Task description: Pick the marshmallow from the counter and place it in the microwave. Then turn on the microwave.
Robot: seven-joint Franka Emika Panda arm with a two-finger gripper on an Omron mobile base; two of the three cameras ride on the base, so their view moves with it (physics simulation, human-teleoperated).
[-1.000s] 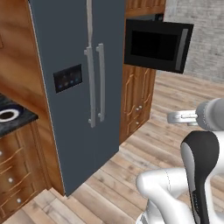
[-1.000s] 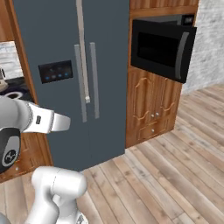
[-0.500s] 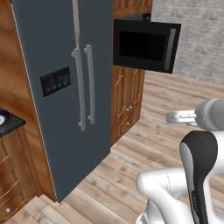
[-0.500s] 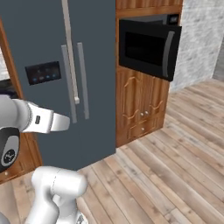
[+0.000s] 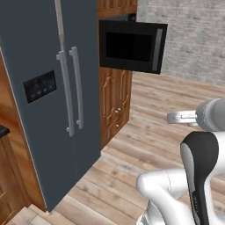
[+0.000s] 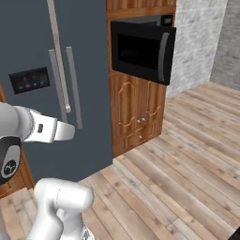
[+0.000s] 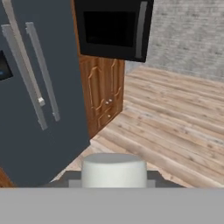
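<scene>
Pincer (image 7: 113,175) sits at the bottom of the hand view w/ a whitish, rounded, soft-looking lump between its dark fingers; we read it as the marshmallow (image 7: 113,169), clamped at a narrow-to-medium gap, though the fingertips are mostly hidden behind it, so the contact itself is prob. but not sure. It looks stubby, wider than tall from this angle, long axis running across the jaws; which way it points we can't tell.

Microwave (image 5: 132,46) is well ahead of and above the pincer, built into brown wooden cabinetry, door open. It's a black glossy box w/ a dark window and a grey vertical handle (image 6: 162,56) at the window's right edge. Just left of it stands a tall dark grey fridge (image 5: 48,96), smooth-faced, w/ two long grey vertical handles and a small dark panel. Floor (image 6: 187,159) is light wood planks; far wall (image 5: 193,39) is pale grey brick.

Arm's white forearm (image 6: 44,131) reaches fwd in the right base view.
</scene>
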